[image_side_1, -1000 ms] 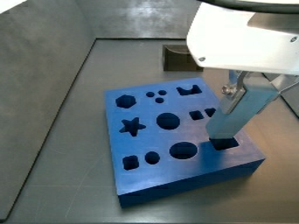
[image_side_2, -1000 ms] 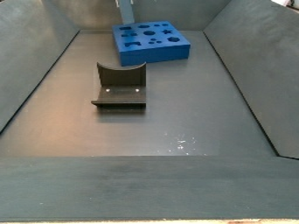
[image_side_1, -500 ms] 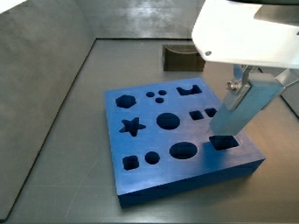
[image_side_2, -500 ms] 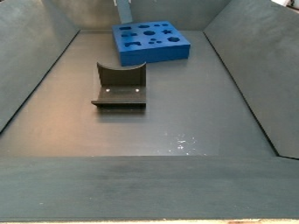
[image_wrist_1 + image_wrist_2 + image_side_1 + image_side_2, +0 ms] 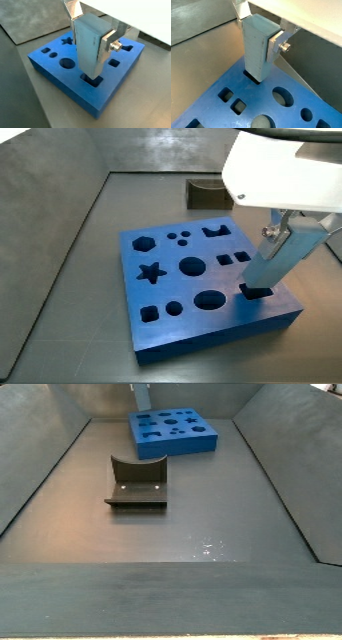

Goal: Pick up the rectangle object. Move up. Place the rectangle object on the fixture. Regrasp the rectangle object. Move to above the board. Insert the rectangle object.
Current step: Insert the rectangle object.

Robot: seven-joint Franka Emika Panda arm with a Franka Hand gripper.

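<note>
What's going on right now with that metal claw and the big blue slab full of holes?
Gripper over the royal-blue board, shut on the pale light-blue rectangular block. Block's lower end at a rectangular hole near the board's edge. Nothing in the way; dark fixture stands apart.

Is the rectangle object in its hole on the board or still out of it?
Still out. In both wrist views the rectangle object, held upright in the gripper, has its lower end just above a rectangular hole of the board.

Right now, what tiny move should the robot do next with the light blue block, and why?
Probably move straight down a little. In both wrist views the gripper holds the rectangle object upright, its lower end just above a rectangular hole near the edge of the board. The block stands above the board, so it is not in yet.
</note>
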